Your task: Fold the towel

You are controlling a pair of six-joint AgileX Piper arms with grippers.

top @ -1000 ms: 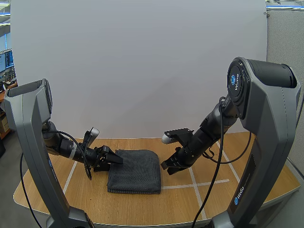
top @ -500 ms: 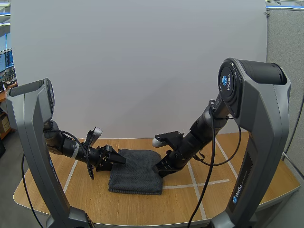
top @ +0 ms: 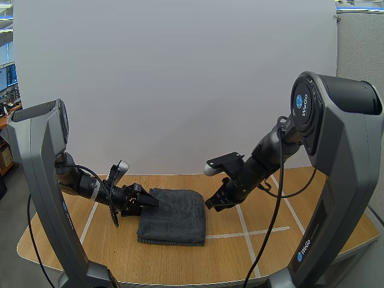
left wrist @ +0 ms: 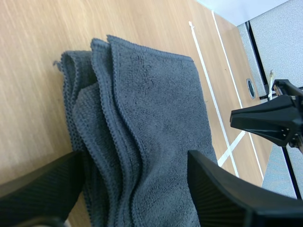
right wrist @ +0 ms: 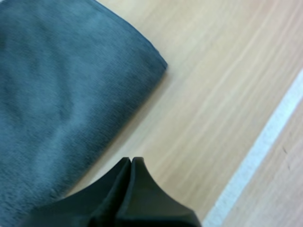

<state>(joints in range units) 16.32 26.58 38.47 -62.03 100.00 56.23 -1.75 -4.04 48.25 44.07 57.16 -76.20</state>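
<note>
1. The towel (top: 174,217) lies folded in a dark grey stack near the middle of the surface (top: 240,258), with its layered edges toward my left arm.
2. My left claw (left wrist: 136,161) is wide at the towel's left edge. Its fingers stand apart over the layered folds and pinch nothing.
3. My right claw (right wrist: 132,163) is empty, its fingers pressed together into one wedge. It is just beside the towel's far right corner, near a white tape line (right wrist: 255,156).
</note>
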